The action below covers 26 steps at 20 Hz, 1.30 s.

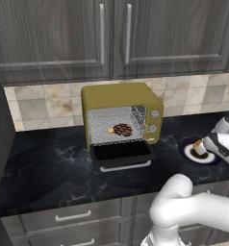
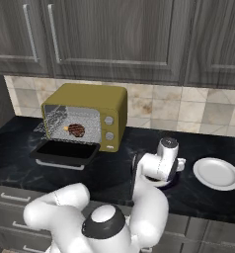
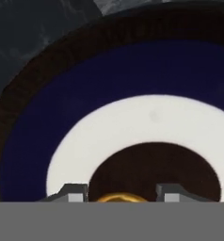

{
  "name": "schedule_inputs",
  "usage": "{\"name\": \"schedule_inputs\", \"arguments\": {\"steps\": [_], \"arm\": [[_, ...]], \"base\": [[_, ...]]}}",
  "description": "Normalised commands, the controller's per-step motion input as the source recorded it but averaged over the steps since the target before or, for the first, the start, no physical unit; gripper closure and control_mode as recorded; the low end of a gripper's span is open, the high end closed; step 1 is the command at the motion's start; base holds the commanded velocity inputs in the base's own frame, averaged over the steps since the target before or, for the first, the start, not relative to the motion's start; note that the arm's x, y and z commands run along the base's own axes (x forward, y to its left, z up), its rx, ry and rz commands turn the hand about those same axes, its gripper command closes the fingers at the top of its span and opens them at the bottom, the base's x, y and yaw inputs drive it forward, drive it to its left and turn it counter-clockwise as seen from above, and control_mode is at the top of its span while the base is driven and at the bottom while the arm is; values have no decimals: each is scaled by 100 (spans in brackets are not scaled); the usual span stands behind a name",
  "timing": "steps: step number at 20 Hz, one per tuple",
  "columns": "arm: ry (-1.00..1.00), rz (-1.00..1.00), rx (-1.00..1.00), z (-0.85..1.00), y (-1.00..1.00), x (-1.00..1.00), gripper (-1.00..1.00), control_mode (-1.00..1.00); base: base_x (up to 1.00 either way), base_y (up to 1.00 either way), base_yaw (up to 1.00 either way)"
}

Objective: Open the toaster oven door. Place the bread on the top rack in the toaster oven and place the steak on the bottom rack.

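1. Dark marble counter (image 1: 49, 158) under grey cabinets, tiled backsplash behind; mustard toaster oven (image 1: 117, 96) sits at the back of it.
2. Toaster oven door (image 1: 121, 153) is dropped flat open; steak (image 1: 122, 129) is already inside on a rack, which rack is hard to tell.
3. Dark-rimmed plate (image 3: 34, 141) with white ring sits right of the oven; a second, white plate (image 2: 217, 173) lies further right, apart.
4. Gripper (image 3: 121, 194) is down over the dark-rimmed plate, fingers either side of the golden bread (image 3: 121, 198), which is barely visible at the frame edge.
5. Jaws look part-closed around the bread; firm grip or not, cannot tell.
6. Judged step: grasp bread, then carry to the top rack.
7. Risks: shallow or off-centre pinch lets the bread slip on lift; dragging could shift the plate; a low approach could clip the open door or nudge the steak.
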Motion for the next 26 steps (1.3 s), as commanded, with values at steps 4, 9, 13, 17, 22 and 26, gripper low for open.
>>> {"name": "schedule_inputs", "arguments": {"steps": [4,9,13,17,22,26], "arm": [[-10,1,8,31,-21,-81,100,-100],[-11,9,11,61,-3,-74,100,-100],[-17,19,8,62,7,-57,100,-100],[-20,21,4,65,18,-44,100,-100],[-9,28,0,50,43,-26,100,-100],[-3,30,0,51,49,-14,100,-100]], "base": [[0,0,0],[0,0,0],[0,0,0],[0,0,0],[0,0,0],[0,0,0]]}}
